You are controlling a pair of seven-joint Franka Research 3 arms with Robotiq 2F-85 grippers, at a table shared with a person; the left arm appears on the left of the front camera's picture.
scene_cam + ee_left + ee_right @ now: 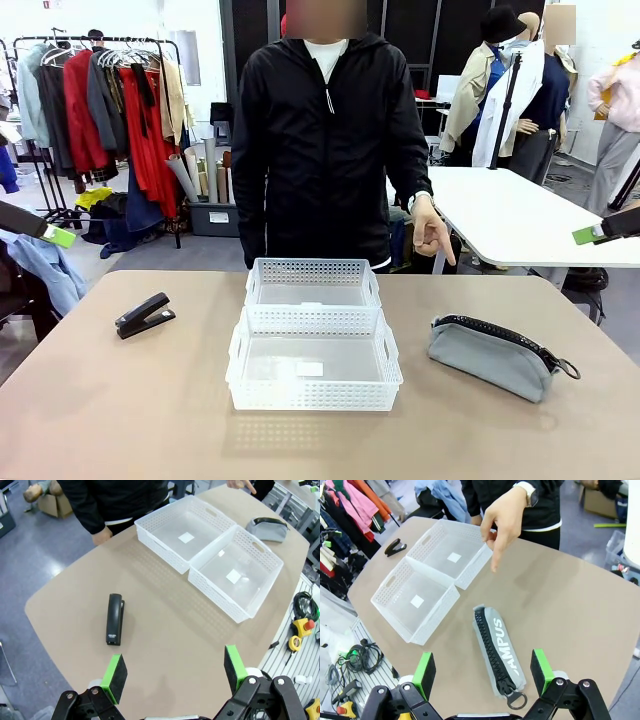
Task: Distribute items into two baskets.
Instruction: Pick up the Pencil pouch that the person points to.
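Observation:
Two white perforated baskets stand end to end mid-table, both empty and labelled, about the same size: one basket (pixel 313 373) nearer me, the other basket (pixel 313 283) behind it. A black stapler (pixel 144 315) lies on the left; in the left wrist view the stapler (pixel 114 618) sits beyond my open left gripper (pixel 175 672), which hangs above the table. A grey zip pouch (pixel 497 356) lies on the right; the pouch (pixel 499 652) is just ahead of my open right gripper (pixel 483 673), also high above it. In the front view the left gripper (pixel 55 234) and right gripper (pixel 590 235) hover at the picture's edges.
A person in a black jacket stands at the far side; one hand (pixel 432 230) points a finger down toward the table near the pouch. Bare tabletop (pixel 120 400) surrounds the baskets. Cables and tools (pixel 300 630) lie off the near edge.

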